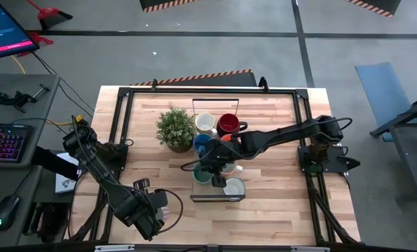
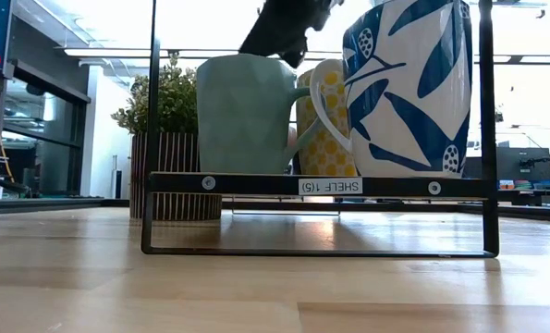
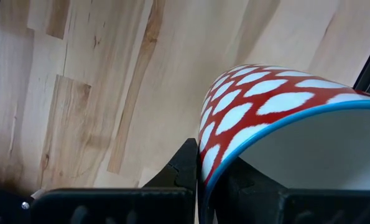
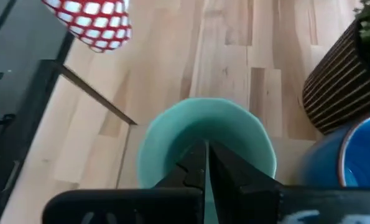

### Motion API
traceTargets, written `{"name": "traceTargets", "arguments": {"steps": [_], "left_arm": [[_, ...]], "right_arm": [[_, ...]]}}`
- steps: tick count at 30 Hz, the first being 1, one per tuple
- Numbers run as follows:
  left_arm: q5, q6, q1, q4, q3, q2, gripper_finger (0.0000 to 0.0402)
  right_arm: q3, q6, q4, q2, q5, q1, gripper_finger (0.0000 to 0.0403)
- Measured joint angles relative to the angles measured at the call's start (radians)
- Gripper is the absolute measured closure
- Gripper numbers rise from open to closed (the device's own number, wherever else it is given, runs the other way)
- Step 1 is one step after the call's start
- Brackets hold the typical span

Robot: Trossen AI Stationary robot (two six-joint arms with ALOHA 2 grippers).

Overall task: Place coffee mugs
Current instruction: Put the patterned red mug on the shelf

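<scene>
Mugs are what the work turns on, and from where I stand they split between the two arms. On the left, the left gripper (image 1: pixel 154 210) sits low near the front edge of the table (image 1: pixel 278 203), well apart from the shelf (image 1: pixel 219 198). Its wrist view shows it clamped on the rim of a red mug (image 3: pixel 259 124) with white spots and a blue lip, one finger outside the wall and one inside. From above that mug is mostly hidden under the wrist.

Moving right, the plant (image 1: pixel 174 128) stands just beside the shelf's left side. On the shelf sit a white mug (image 1: pixel 205 122), a dark red mug (image 1: pixel 228 124), a blue mug (image 1: pixel 202 143), a teal mug (image 4: pixel 206 140) and another white mug (image 1: pixel 233 187) at the front end. An orange patch shows under the arm, too covered to name.

The right gripper (image 1: pixel 216 168) reaches in from the right, over the shelf's middle. Its fingers look pressed close together above the teal mug, not holding it, I judge.

The shelf lies up and to the right of the left gripper, its long axis running front to back. So the left arm's carry would go that way, while the right arm already crowds the middle. From table height only the teal mug, a yellow-patterned mug (image 2: pixel 328 129) and a blue-leaf mug (image 2: pixel 409 88) show; the back ones are hidden.
</scene>
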Motion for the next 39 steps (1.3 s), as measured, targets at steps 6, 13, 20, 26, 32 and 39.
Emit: {"name": "traceTargets", "arguments": {"steps": [6, 13, 20, 26, 32, 39], "left_arm": [[-0.006, -0.001, 0.0, 0.0, 0.0, 0.0, 0.039], [-0.007, 0.001, 0.0, -0.001, 0.0, 0.0, 0.039], [-0.01, 0.001, 0.0, -0.001, 0.0, -0.001, 0.039], [-0.01, 0.001, 0.0, -0.001, 0.0, -0.001, 0.039], [-0.01, 0.008, 0.0, 0.0, 0.0, -0.001, 0.039], [-0.01, 0.001, 0.0, -0.001, 0.0, -0.001, 0.039]], "right_arm": [[-0.002, 0.0, 0.002, 0.029, -0.008, -0.003, 0.0402], [-0.002, -0.008, 0.003, 0.035, 0.016, -0.023, 0.0403], [-0.002, -0.02, -0.005, 0.036, 0.016, -0.051, 0.0403], [-0.002, -0.027, -0.016, 0.036, 0.016, -0.064, 0.0403], [-0.002, -0.048, -0.024, 0.036, 0.032, -0.074, 0.0403], [-0.002, -0.052, -0.028, 0.036, 0.034, -0.088, 0.0403]]}}
